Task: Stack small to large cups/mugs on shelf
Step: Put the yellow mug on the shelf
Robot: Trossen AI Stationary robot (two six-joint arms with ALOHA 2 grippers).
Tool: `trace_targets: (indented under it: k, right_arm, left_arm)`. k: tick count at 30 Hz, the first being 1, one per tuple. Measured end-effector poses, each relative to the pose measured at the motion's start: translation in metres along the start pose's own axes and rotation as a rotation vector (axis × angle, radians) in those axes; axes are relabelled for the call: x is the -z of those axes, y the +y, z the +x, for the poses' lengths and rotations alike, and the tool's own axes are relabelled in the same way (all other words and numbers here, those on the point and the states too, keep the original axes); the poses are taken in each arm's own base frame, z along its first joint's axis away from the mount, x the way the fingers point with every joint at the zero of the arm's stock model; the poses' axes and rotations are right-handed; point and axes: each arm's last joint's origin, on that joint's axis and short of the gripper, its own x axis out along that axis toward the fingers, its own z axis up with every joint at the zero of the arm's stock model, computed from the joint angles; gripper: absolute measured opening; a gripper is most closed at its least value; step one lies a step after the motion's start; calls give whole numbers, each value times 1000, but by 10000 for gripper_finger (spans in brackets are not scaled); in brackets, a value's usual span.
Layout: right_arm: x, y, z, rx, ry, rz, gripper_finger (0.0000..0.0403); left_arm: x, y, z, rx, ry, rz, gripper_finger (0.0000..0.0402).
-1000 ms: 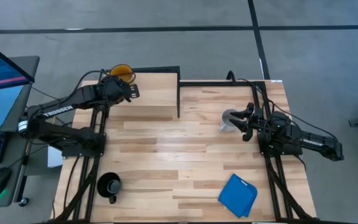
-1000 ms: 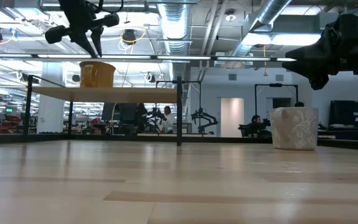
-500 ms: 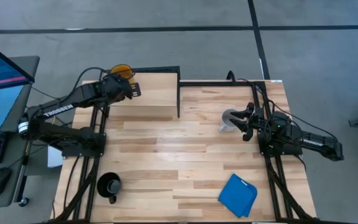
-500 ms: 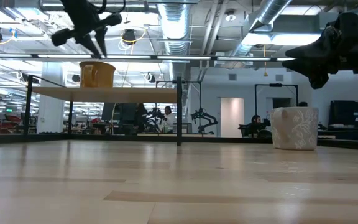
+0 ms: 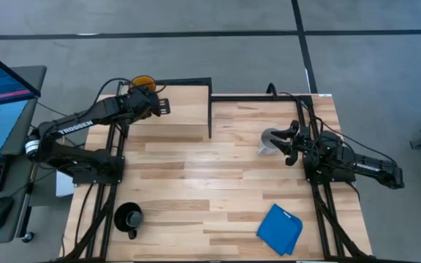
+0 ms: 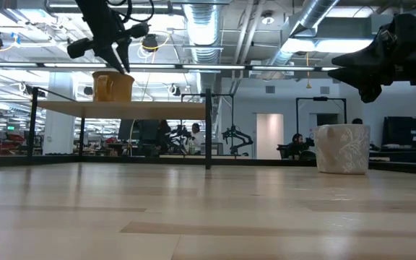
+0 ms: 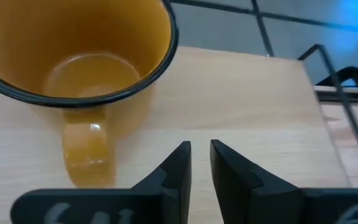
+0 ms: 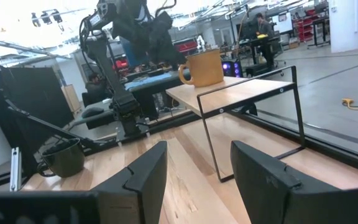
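The left pincer hovers nearly closed and empty above the shelf, just beside the yellow mug. The right pincer hangs half open, empty, above the grey-white mug on the tabletop, the nearer arm; the black mug stands well apart.

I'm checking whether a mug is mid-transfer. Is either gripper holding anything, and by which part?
Nothing is held. The left gripper is shut on nothing above the shelf, beside the yellow mug. The right gripper is open above the white mug.
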Motion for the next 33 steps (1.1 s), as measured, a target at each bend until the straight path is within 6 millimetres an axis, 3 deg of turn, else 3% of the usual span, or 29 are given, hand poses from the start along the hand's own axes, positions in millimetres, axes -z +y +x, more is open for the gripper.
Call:
trace_targets:
  k: [33]
  right_arm:
    - [-6, 1, -1, -5, -17, -2, 201]
  left_arm:
    - [8, 14, 0, -145, 60, 24, 32]
